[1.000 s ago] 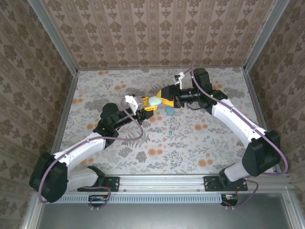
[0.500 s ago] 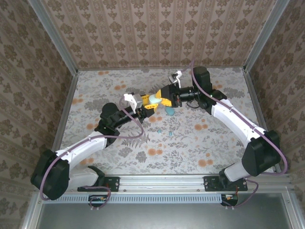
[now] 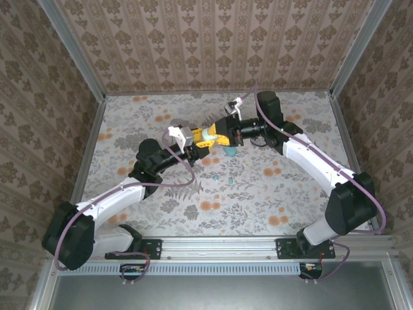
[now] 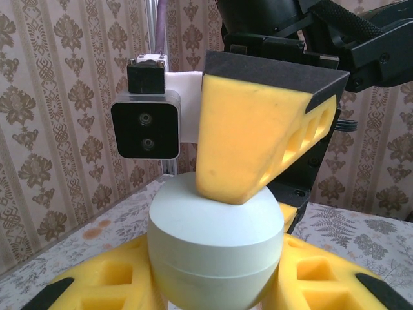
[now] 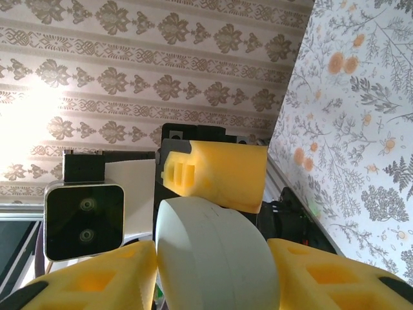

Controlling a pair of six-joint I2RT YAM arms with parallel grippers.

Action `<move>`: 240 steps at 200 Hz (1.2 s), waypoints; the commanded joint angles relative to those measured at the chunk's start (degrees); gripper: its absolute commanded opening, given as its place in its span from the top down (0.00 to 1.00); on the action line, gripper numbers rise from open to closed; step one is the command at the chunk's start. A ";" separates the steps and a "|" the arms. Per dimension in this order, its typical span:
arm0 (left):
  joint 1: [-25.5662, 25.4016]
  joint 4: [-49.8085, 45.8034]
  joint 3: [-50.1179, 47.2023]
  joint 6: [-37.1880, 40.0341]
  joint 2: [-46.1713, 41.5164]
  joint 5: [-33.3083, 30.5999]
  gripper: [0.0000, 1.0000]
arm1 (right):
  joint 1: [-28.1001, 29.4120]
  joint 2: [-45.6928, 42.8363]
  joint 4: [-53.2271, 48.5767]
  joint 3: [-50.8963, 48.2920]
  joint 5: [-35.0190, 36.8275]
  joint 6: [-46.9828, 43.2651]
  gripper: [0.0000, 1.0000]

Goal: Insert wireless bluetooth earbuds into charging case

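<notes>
The earbuds (image 3: 216, 175) lie loose on the table (image 3: 303, 200) as a couple of tiny teal specks. They sit a little nearer than the two grippers and apart from them, with nothing touching them; they are too small to make out any detail. Farther back and raised off the table, a pale rounded case (image 4: 216, 248) sits between both tools. The left gripper (image 3: 199, 143) is clenched on it: in the left wrist view its yellow fingers (image 4: 106, 287) hug the lower part of the case on either side. The right gripper (image 3: 221, 131) reaches in from the right and meets the same case. One of its yellow fingers rests on top of the case in the left wrist view. In the right wrist view its two fingers stand close on both sides of the case. Whether they actually clamp it or only bracket it cannot be told. A second, teal case (image 3: 231, 150) lies flat on the table just near and right of the grippers, apart from them. The table has a flowered cover with orange blooms and grey ferns, and patterned brown walls (image 3: 213, 45) enclose it on the left, far and right sides.
</notes>
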 commanded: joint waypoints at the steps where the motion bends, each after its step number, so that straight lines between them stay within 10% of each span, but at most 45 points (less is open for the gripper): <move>1: 0.32 2.87 1.63 -0.78 0.43 0.81 0.71 | 0.35 0.95 1.82 -0.40 -1.99 0.64 0.55; 96: 0.24 -2.29 1.25 1.20 -0.63 -2.42 0.53 | -0.43 -0.77 0.08 -1.25 4.41 -1.59 0.77; 240: 0.06 -14.10 -0.37 2.40 -5.48 -9.58 0.34 | -13.82 1.60 11.17 -13.93 17.82 4.35 0.80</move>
